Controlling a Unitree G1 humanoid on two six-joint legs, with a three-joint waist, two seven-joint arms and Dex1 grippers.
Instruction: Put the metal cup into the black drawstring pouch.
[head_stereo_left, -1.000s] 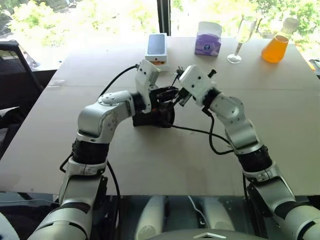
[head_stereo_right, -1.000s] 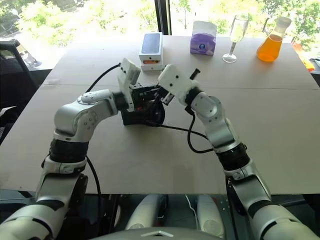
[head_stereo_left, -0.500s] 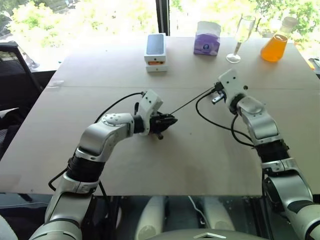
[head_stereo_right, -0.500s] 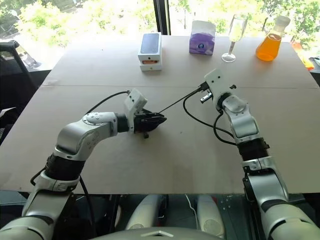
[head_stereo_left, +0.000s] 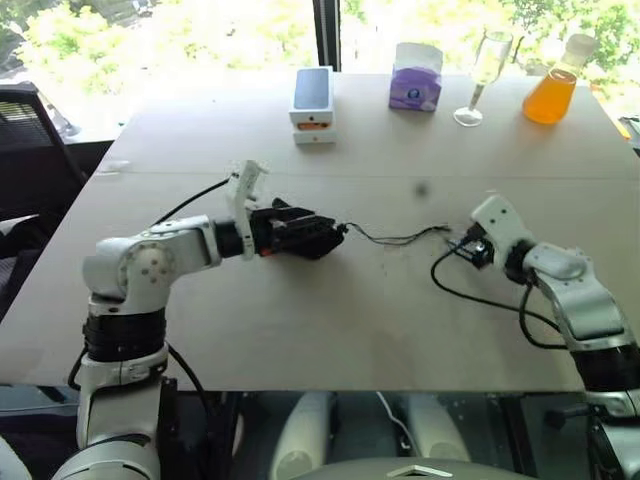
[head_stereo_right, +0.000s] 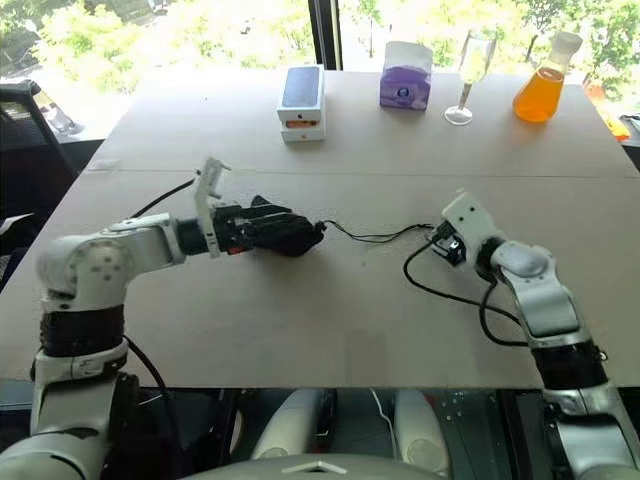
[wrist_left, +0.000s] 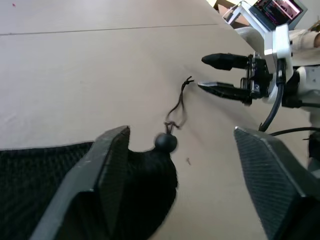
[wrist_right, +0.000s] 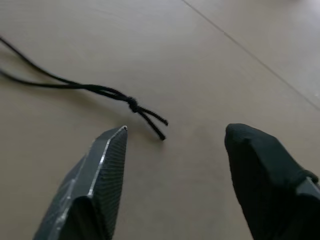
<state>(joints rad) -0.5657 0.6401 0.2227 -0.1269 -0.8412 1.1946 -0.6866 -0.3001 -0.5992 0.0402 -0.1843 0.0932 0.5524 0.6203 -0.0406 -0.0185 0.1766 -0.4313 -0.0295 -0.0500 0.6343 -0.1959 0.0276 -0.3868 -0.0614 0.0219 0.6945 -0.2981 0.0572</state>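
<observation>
Centrally on the worktop (head_stereo_left: 330, 330) lies the black drawstring pouch (head_stereo_left: 305, 236), on its side, its mouth apparently cinched behind a bead-like cord stopper (wrist_left: 166, 142). Its cord (head_stereo_left: 395, 238) trails slack across the surface to a knotted end (wrist_right: 132, 104). The left gripper (wrist_left: 187, 165) straddles the pouch's gathered end with jaws spread wide, released rather than clamping; one finger (wrist_left: 112, 165) lies against the fabric. The right gripper (wrist_right: 172, 180) rests just beside the knot, jaws likewise apart and empty. This layout suggests a cord let go after tightening. The metal cup cannot be made out; judging by the pouch's bulk, it probably sits inside. Behind stand a stemmed glass (head_stereo_left: 482, 75), apparently empty, and an orange-filled flask (head_stereo_left: 552, 90).
</observation>
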